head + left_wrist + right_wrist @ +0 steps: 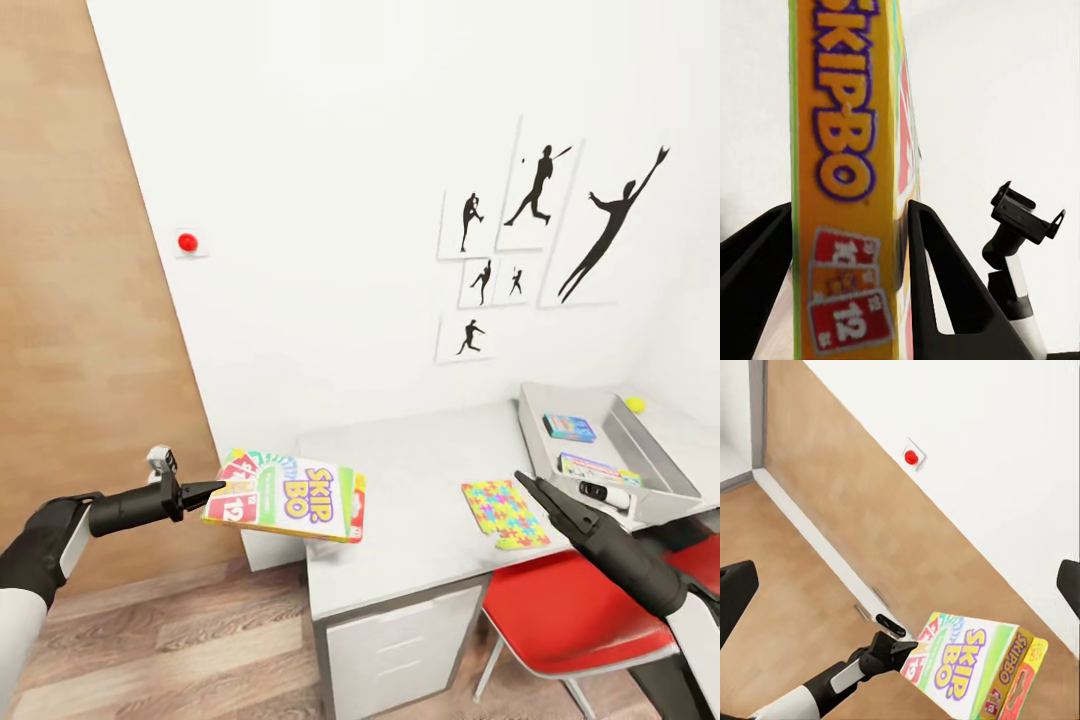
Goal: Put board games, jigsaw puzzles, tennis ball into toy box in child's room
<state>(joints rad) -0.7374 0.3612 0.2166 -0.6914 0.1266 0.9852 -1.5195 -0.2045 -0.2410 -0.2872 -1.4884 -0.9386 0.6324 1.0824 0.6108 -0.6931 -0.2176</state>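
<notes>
**Skip-Bo box in hand, toy box partly filled**

The left gripper [212,490] is clamped on the edge of the Skip-Bo game box [290,497], holding it roughly flat in the air just off the near corner of the table [420,540], not over it yet. In the left wrist view the box [844,217] sits squeezed between both fingers.

The right gripper [527,487] hangs over the table's front edge, carrying nothing; its fingers look close together from the head view, but the right wrist view shows them spread wide, so I'd say apart. Just beside its tip lies a jigsaw puzzle [505,512], not yet put away.

Beyond it, the toy box [670,470] already holds a blue game box [569,428] and something colourful [597,468] nearer, partly hidden by the wall, so can't tell what. The tennis ball [635,405] is past the bin's far rim, looks outside it.

So roughly two in, at least three left, I reckon.
</notes>
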